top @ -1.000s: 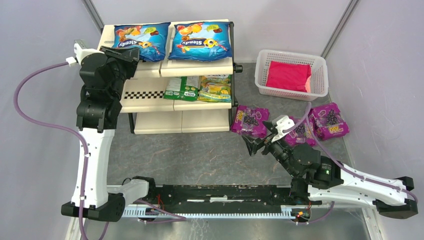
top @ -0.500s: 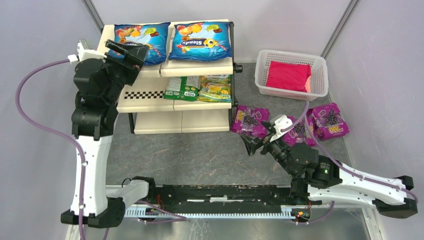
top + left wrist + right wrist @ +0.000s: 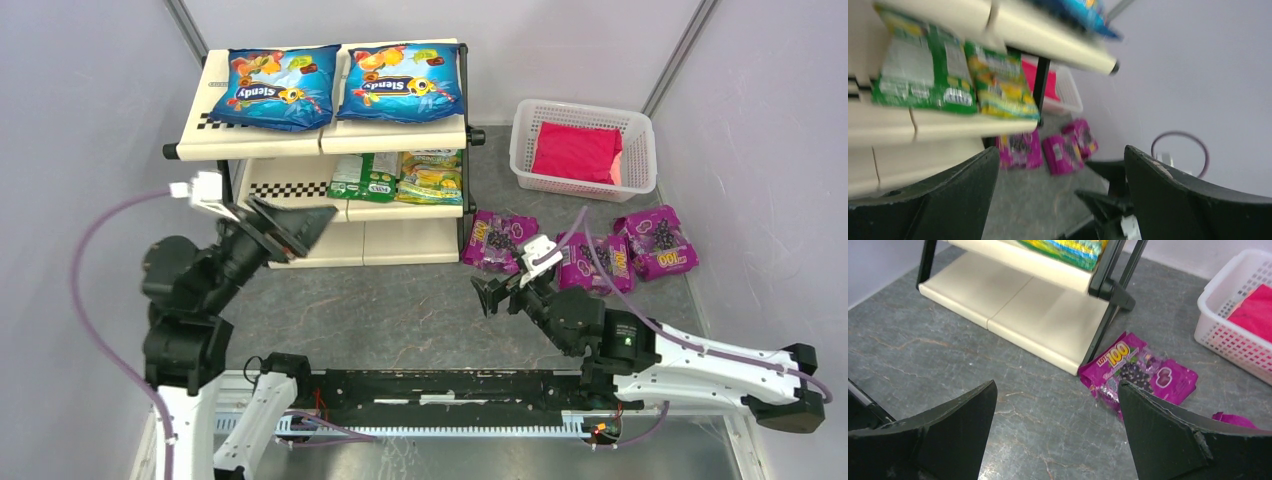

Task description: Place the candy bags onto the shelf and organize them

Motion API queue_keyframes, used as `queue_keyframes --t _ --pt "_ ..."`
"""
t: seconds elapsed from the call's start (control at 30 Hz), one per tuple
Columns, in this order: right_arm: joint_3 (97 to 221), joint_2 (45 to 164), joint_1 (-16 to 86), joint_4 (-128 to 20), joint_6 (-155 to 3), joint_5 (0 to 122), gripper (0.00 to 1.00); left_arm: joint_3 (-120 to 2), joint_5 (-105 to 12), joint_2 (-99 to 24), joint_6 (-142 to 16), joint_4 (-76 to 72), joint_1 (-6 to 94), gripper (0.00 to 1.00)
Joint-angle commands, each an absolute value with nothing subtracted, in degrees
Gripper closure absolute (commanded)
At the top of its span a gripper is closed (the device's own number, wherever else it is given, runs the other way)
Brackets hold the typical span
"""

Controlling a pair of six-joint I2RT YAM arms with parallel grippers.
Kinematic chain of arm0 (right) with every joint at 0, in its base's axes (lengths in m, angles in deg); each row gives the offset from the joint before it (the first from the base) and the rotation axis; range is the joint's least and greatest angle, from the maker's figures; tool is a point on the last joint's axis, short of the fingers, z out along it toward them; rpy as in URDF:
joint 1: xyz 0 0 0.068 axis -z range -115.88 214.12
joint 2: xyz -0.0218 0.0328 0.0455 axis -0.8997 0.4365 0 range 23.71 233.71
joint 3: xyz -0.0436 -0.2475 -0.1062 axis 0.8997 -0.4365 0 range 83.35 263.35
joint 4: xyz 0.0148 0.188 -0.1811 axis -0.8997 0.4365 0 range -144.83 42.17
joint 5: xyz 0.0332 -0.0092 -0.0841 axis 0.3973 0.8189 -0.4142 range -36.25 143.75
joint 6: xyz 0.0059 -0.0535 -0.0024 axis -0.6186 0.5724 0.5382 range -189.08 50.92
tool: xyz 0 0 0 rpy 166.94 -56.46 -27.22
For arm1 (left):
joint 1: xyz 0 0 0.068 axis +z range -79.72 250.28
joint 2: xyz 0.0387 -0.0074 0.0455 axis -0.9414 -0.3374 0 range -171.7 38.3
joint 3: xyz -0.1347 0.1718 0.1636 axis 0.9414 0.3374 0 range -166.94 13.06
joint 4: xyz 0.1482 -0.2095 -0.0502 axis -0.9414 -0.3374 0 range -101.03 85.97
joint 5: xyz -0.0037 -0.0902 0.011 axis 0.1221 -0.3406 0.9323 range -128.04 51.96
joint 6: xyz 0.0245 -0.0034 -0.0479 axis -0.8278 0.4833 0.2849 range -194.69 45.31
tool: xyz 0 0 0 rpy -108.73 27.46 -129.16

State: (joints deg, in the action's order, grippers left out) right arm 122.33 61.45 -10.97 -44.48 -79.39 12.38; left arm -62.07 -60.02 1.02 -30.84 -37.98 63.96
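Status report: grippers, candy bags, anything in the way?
Open, empty: left gripper, right gripper. Two blue bags on shelf top tier, two green-yellow bags mid tier, three purple bags on table. Bottom tier bare; nothing blocking.

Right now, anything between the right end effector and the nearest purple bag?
Nothing visible. The open right end effector faces the nearest purple bag across bare table. The bag lies flat right beside the shelf at its bottom-tier corner, so clearance on that side looks tight.
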Motion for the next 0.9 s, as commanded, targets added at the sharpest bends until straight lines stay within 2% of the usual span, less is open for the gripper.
queue_keyframes --t 0.0,0.07,0.2,0.3,0.5,0.7,0.87 --pt "117.58 63.33 -9.49 -47.63 -83.84 11.11 0.02 -48.29 -76.13 5.64 -31.48 -34.43 64.17 0.0" --pt "116.97 65.75 -6.41 -47.09 -86.28 14.28 0.02 -47.2 -75.77 6.21 -36.45 -39.38 62.21 0.0" --pt "116.35 69.29 4.79 -44.5 -91.57 23.67 0.02 -51.59 -66.86 4.04 -46.23 -52.07 56.88 0.0" --pt "116.67 71.43 11.64 -41.97 -93.35 26.95 0.02 -52.64 -63.16 4.09 -48.22 -55.07 54.64 0.0" --pt "121.94 79.51 26.16 -36.26 -91.04 36.05 0.02 -47.97 -66.2 4.8 -45.46 -54.5 54.2 0.0" --pt "123.19 86.46 41.37 -39.26 -88.11 49.94 0.02 -42.04 -68.35 6.79 -42.95 -55.69 54.2 0.0" --pt "127.98 94.94 44.76 -39.34 -85.4 53.59 0.05 -35.56 -72.41 10.54 -36.42 -52.22 54.22 0.0"
